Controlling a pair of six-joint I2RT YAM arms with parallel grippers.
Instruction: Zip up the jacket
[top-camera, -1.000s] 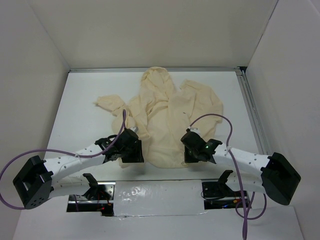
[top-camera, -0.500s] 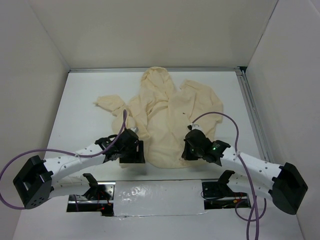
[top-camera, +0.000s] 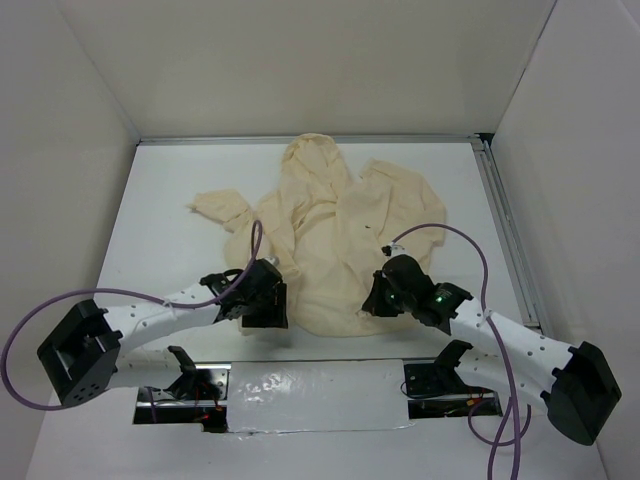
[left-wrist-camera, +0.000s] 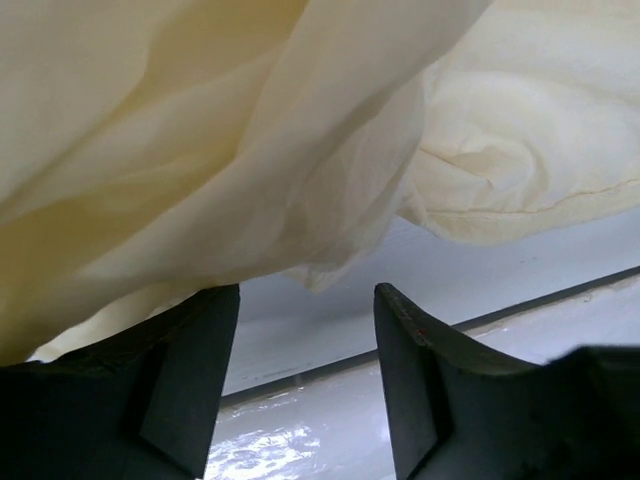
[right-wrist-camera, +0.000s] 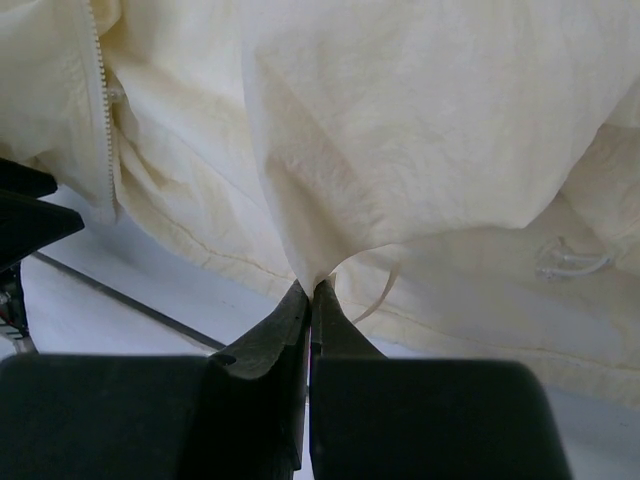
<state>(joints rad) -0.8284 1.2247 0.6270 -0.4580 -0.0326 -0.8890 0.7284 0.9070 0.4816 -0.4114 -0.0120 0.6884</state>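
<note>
The cream jacket (top-camera: 335, 230) lies crumpled across the middle of the white table, its hood toward the back. At its near right hem my right gripper (right-wrist-camera: 312, 285) is shut on a pinch of the jacket's fabric (right-wrist-camera: 400, 140), pulling it into a taut fold. A strip of white zipper teeth (right-wrist-camera: 100, 90) runs down the jacket's edge at the left of the right wrist view. By the near left hem my left gripper (left-wrist-camera: 305, 300) stands open, its fingers (left-wrist-camera: 195, 340) just under the hanging fabric (left-wrist-camera: 220, 150) with nothing between them.
A loose sleeve (top-camera: 222, 208) spreads out to the back left. A metal rail (top-camera: 505, 225) runs along the table's right side. White walls close in the workspace. A shiny taped strip (top-camera: 310, 385) lies between the arm bases at the near edge.
My right gripper has risen, lifting the fabric it holds. My left gripper opened wider and shifted slightly right.
</note>
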